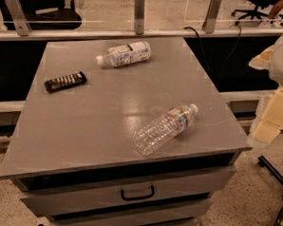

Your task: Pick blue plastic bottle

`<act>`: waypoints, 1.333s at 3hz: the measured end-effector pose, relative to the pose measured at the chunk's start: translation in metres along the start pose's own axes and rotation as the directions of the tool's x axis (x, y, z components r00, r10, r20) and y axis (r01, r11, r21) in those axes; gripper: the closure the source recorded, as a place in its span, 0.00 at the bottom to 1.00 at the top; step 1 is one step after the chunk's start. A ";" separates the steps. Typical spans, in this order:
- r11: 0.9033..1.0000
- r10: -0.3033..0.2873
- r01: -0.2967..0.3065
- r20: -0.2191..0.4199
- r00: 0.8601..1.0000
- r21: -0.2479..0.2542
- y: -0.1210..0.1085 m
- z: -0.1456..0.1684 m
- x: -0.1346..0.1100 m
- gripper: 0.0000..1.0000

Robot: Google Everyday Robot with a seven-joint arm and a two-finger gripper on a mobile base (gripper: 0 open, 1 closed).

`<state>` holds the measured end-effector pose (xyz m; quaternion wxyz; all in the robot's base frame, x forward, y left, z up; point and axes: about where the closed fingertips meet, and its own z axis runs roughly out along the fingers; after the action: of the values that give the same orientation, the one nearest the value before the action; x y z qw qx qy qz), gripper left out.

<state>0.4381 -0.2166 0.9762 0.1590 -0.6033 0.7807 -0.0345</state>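
The blue plastic bottle lies on its side at the back of the grey cabinet top, its white cap pointing left and its large white label facing up. My gripper, pale cream under the white arm, hangs at the right edge of the camera view, off the cabinet's right side. It is well to the right of the bottle, nearer the front, and touches nothing on the top.
A clear ribbed water bottle lies on its side near the front right of the top. A dark remote control lies at the left. A glass partition stands behind the cabinet. Drawers with a handle face front.
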 end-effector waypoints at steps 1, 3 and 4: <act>1.000 -0.001 0.001 0.001 1.000 0.003 -0.001 -0.001 0.000 0.00; 0.976 -0.194 0.191 0.013 0.981 0.105 -0.083 -0.003 -0.049 0.00; 0.931 -0.337 0.332 0.007 0.942 0.150 -0.129 -0.005 -0.099 0.00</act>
<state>0.5789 -0.1574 1.0329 0.2076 -0.7145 0.6593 -0.1087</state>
